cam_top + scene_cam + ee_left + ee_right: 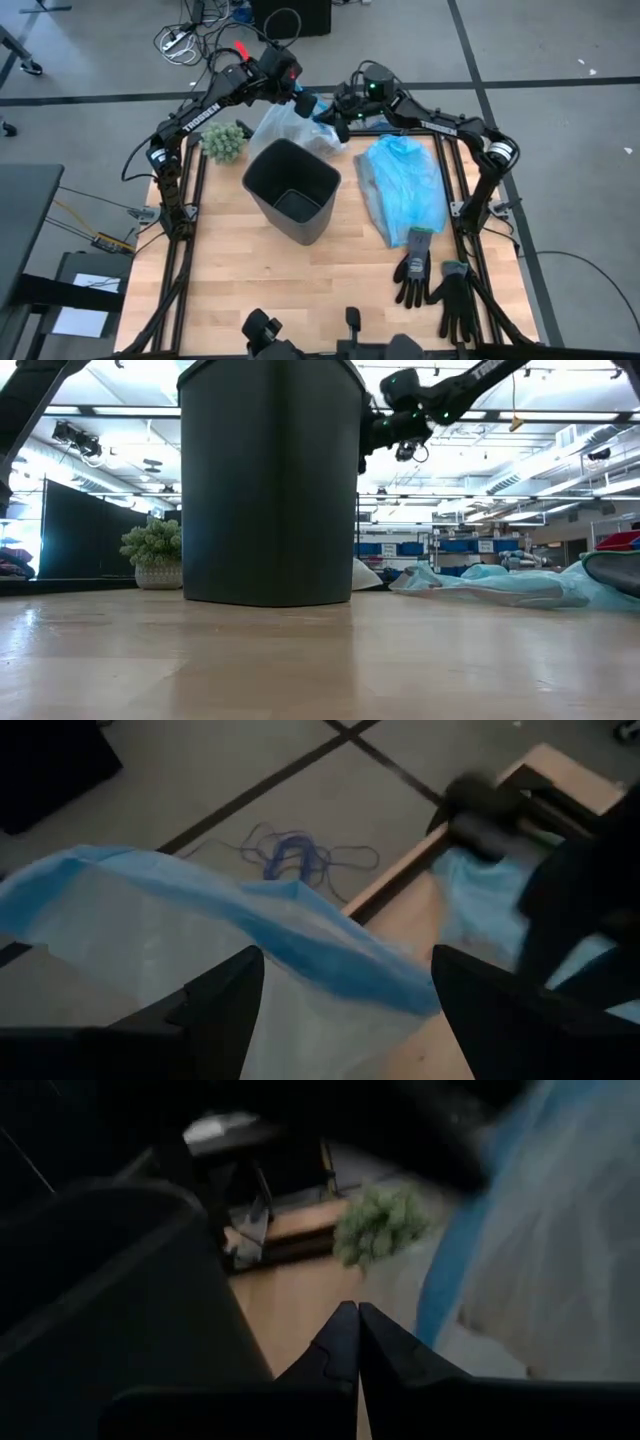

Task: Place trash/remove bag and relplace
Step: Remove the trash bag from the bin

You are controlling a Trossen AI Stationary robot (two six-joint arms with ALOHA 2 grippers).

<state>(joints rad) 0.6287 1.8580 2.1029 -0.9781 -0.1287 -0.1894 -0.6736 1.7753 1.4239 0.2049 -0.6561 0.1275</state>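
Observation:
The black bin point(290, 190) stands open on the table's middle, with no liner in it. Behind it, at the far edge, the translucent grey-white bag point(292, 128) with a blue hem stands bunched up. My left gripper point(303, 103) is open above the bag's top. In the left wrist view the blue hem point(330, 945) runs across the gap between its fingers. My right gripper point(335, 122) is shut just right of the bag, with the bag point(540, 1250) beside it. No loose trash shows. My left gripper's open fingers point(225, 995) stand on either side of the bag's blue-hemmed edge point(300, 925). I cannot tell whether they touch it. My right gripper's shut fingertips point(356, 1342) show nothing between them. I cannot tell whether they touch the bag.
A light-blue plastic bag point(405, 185) lies right of the bin. Two black gloves point(432, 280) lie at the near right. A green fuzzy clump point(225, 142) sits at the far left. Bare wood lies at the near left.

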